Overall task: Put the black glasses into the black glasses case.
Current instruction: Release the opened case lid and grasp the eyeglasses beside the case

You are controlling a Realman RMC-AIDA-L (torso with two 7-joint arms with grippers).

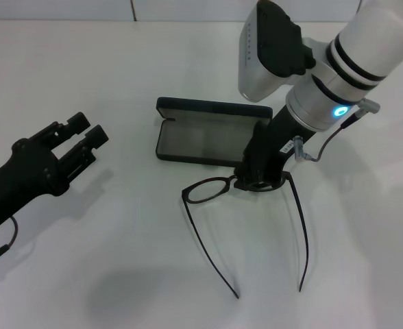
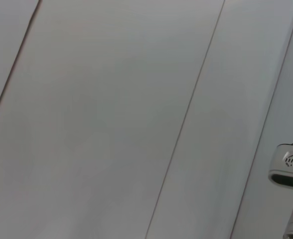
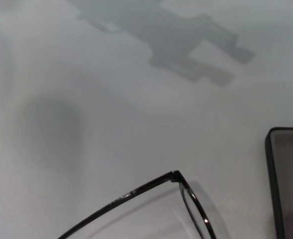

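Observation:
The black glasses [image 1: 208, 190] rest on the white table with both temple arms spread toward the front edge. My right gripper [image 1: 258, 179] is down on their frame, covering the bridge and one lens. The other lens stays visible beside it. Just behind them the black glasses case [image 1: 201, 140] lies open, showing its grey lining, with the lid standing at the far side. In the right wrist view, one hinge corner and temple arm of the glasses [image 3: 131, 191] appear, along with an edge of the case [image 3: 288, 179]. My left gripper [image 1: 88, 131] hovers open at the left, far from both.
The white table [image 1: 119, 260] extends around the glasses and case, with bare surface in front and to the left. The left wrist view shows only pale panels and a bit of the right arm's light housing [image 2: 289, 166].

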